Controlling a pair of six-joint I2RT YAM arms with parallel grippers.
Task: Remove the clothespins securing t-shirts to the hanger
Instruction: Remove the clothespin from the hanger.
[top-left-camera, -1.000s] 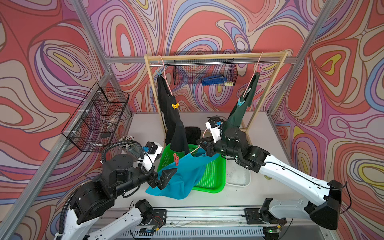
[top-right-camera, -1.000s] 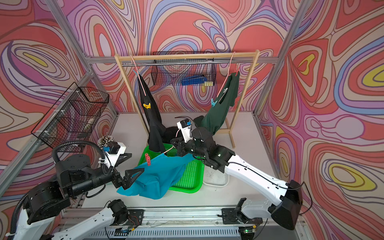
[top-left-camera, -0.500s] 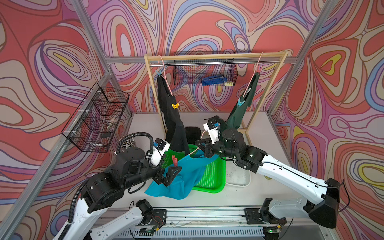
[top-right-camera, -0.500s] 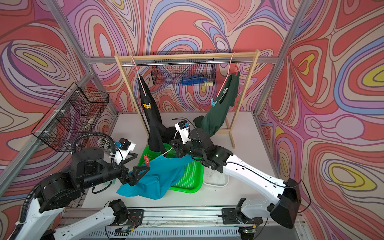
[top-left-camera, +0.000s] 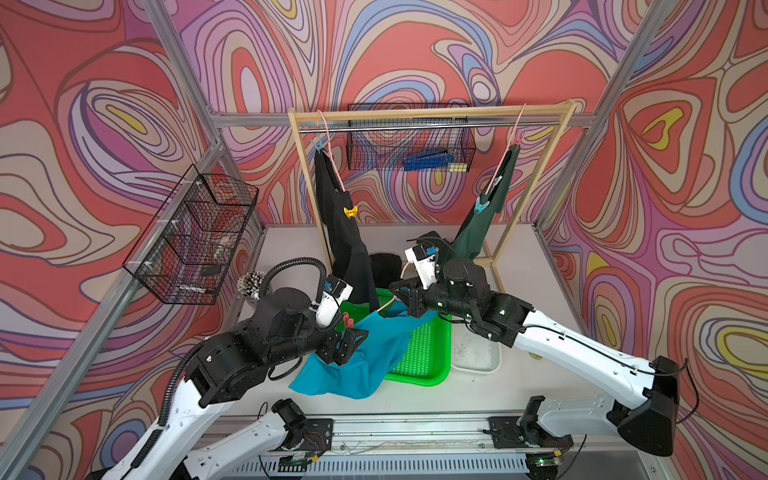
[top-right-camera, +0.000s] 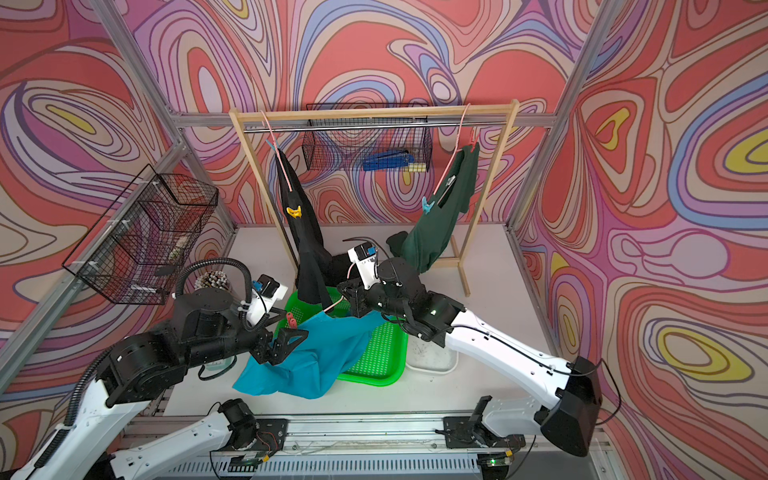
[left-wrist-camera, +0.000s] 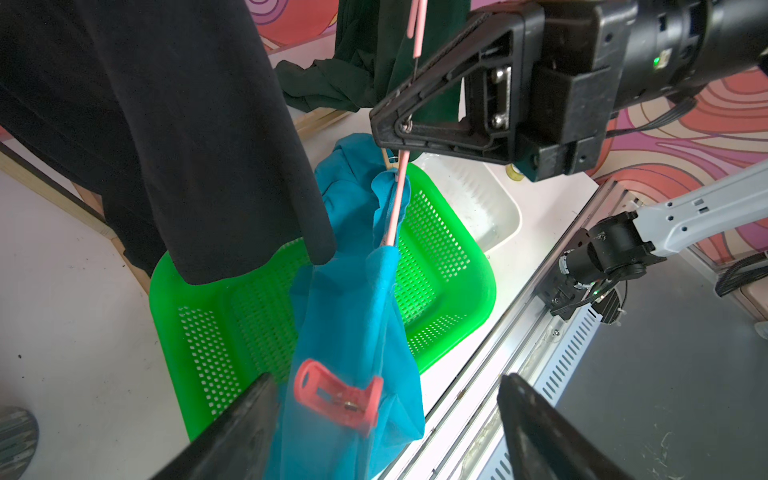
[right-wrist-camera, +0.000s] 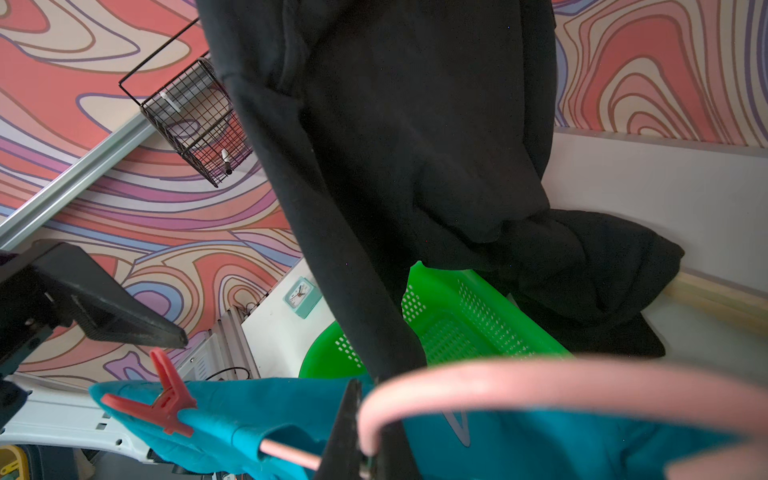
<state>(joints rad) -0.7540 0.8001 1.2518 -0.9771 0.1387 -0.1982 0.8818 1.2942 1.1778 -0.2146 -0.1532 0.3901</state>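
Small red-pink plastic spring clothespin clipped on limp turquoise-blue cloth t-shirt above green perforated tray; left end effector jaws apart, straddling pin; right end effector clamped on thin pink hanger; pin judged light, stiff, slippery; squeeze its tail levers.

left arm and right arm: white lower links, matte black joint housings, black shoulder blocks. left arm: black corrugated conduit arching above the wrist. each wrist: white camera module with blue connector. left gripper and right gripper: black triangular fingers; the right one shows two silver screws, a green indicator light, thin black leads. black base plates with exposed wiring.
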